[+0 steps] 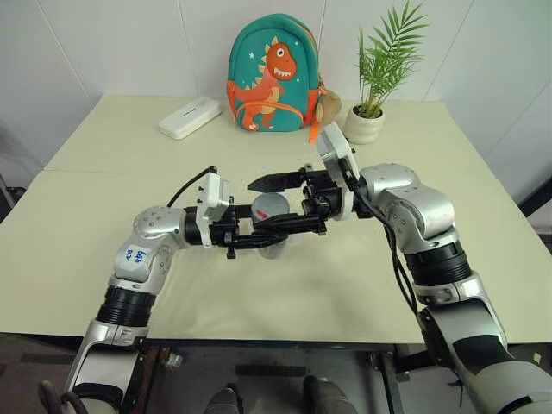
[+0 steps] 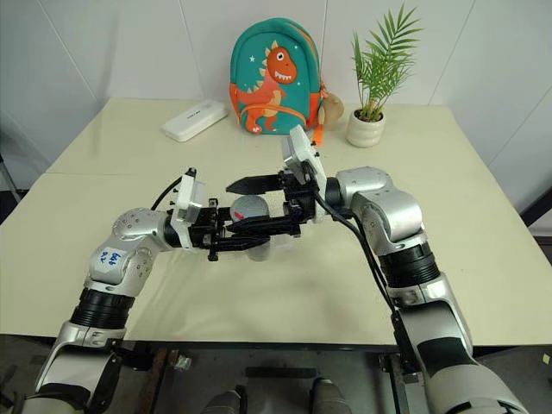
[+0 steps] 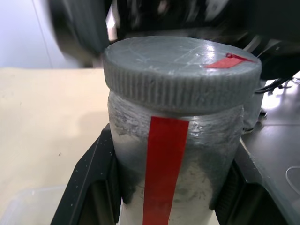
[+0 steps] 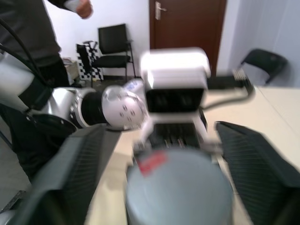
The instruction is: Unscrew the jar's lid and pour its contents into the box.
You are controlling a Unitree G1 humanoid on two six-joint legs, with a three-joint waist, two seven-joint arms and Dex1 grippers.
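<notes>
Over the middle of the table point(image 1: 103, 250), the 2 grippers meet and crowd the space. The left gripper point(image 1: 293, 228) reaches in from the left, clamped on the jar point(image 1: 272, 246), so that side of the jar is blocked. The right gripper point(image 1: 280, 203) comes from the right with its fingers spread wide on either side of the lid point(image 1: 272, 205), leaving a gap on each side of the lid.

At the far edge stand 3 obstacles: a white case point(image 1: 190, 116) far left, a backpack point(image 1: 272, 73) in the middle, a potted plant point(image 1: 377, 82) far right. Between them and the arms the tabletop lies bare, as do the near left and right stretches.
</notes>
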